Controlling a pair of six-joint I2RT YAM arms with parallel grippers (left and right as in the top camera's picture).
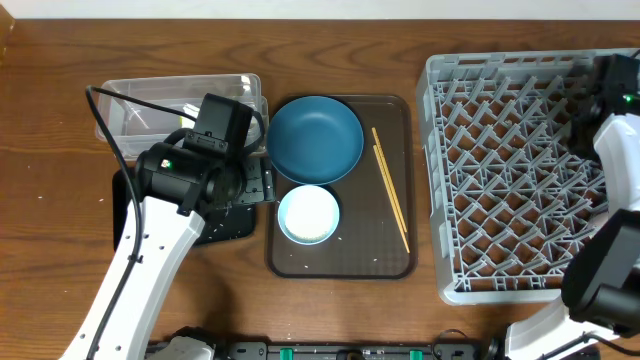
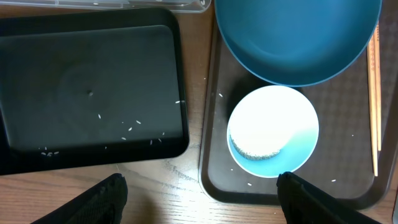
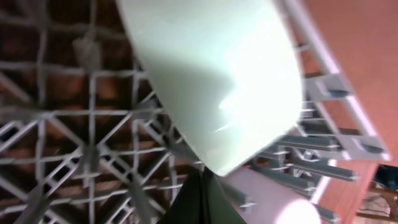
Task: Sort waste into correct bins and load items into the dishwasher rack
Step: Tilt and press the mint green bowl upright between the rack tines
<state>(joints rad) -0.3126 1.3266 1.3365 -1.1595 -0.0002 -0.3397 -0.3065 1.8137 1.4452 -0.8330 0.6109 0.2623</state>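
My left gripper [image 2: 200,186] hangs open over the strip of table between the black tray [image 2: 93,81] and the brown tray [image 2: 217,180], holding nothing. Loose rice grains lie scattered on the black tray. Ahead of it, the pale-blue bowl [image 2: 273,130] holds white rice scraps [image 2: 255,149], beside the dark-blue dish [image 1: 314,138] and the chopsticks [image 1: 390,185]. The clear tub [image 1: 150,105] lies behind my left arm. My right gripper [image 3: 202,177] is shut on the rim of the mint-green bowl [image 3: 211,74], tilted over the dishwasher rack [image 3: 74,124] near its far right corner. A pink-white cup [image 3: 267,199] lies in the rack below it.
The brown serving tray [image 1: 360,255] sits mid-table between the two bins and the rack [image 1: 510,180]. The rack's upright pegs and outer wall crowd close round my right gripper [image 1: 618,90]. My left arm covers much of the black tray [image 1: 225,222] from above.
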